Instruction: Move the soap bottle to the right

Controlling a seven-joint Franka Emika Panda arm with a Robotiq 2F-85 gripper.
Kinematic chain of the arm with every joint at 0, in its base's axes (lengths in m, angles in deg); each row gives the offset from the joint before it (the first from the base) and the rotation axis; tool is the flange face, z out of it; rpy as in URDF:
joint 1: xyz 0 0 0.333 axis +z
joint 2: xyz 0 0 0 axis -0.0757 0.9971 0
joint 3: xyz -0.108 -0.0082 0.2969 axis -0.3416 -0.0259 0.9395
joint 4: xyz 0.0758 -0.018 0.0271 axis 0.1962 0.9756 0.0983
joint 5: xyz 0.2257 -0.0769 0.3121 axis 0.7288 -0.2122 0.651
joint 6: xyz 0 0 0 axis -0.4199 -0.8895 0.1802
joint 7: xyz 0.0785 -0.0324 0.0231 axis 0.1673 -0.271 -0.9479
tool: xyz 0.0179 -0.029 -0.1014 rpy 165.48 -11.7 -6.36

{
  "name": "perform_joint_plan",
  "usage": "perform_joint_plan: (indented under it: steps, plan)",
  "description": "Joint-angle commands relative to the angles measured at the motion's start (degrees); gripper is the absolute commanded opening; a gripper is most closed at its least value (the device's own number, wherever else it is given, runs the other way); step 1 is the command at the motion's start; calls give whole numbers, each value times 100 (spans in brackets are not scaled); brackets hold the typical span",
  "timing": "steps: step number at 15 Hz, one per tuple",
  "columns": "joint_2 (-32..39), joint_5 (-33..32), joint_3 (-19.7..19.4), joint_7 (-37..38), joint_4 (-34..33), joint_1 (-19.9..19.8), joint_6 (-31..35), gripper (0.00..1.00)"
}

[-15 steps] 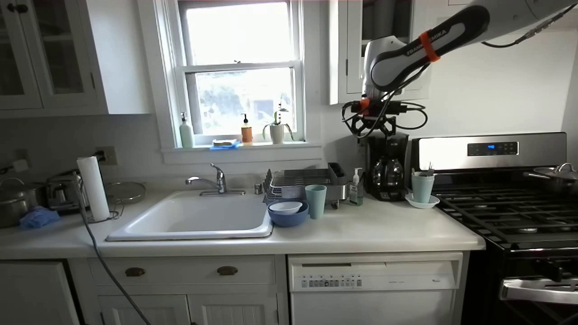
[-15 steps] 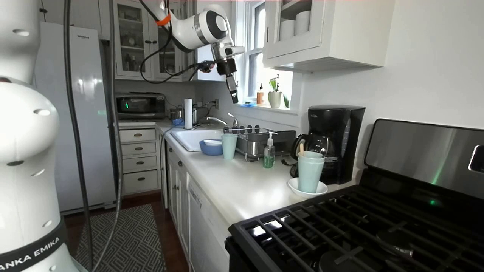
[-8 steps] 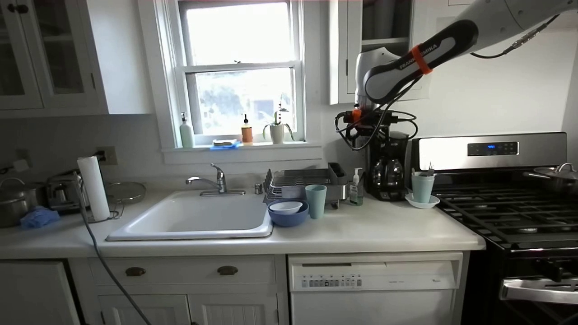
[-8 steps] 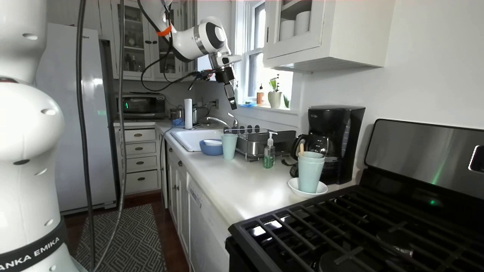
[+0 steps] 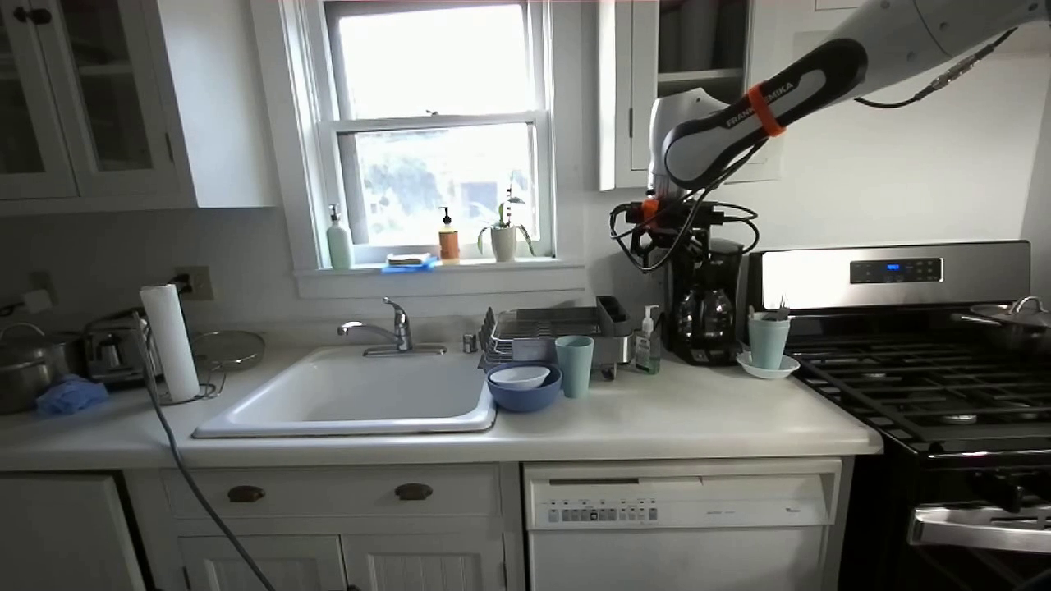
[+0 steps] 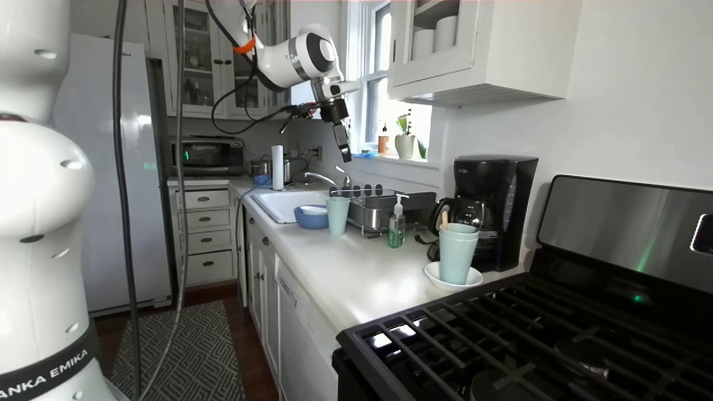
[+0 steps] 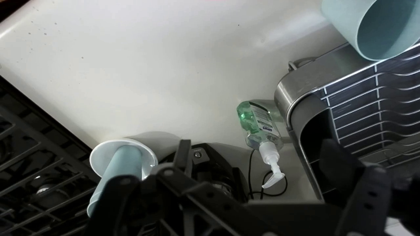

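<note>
The soap bottle is a small clear bottle with green liquid and a white pump. It stands upright on the counter in both exterior views (image 5: 648, 351) (image 6: 396, 229), between the dish rack and the coffee maker. In the wrist view the soap bottle (image 7: 259, 123) lies between and beyond the fingers, its pump pointing toward the gripper. My gripper (image 7: 257, 159) is open and empty, with its fingers wide apart. In both exterior views the gripper (image 5: 675, 258) (image 6: 346, 159) hangs in the air, well above the counter, pointing down.
The dish rack (image 7: 305, 78) stands close beside the bottle. The black coffee maker (image 6: 493, 211) and stacked light-blue cups (image 6: 458, 253) on a white dish are on its other side. A light-blue cup (image 5: 574, 366) and blue bowl (image 5: 525, 399) stand near the sink. The windowsill holds pump bottles (image 5: 339, 244).
The arm and open gripper have come down and shifted slightly toward the sink in an exterior view, mostly in the earlier half second. Since then they have barely moved. The soap bottle has not moved.
</note>
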Motion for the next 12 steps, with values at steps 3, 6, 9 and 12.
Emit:
perform_joint_plan:
  steps: [3,6,9,12]
  plan:
    - [588,293,-339,781,-396,68,370,100]
    - [981,141,-524,1189,-584,122,949,100]
    - [1346,196,-698,1461,-833,143,1239,100]
    - [1687,184,-873,1674,-1112,187,1413,100]
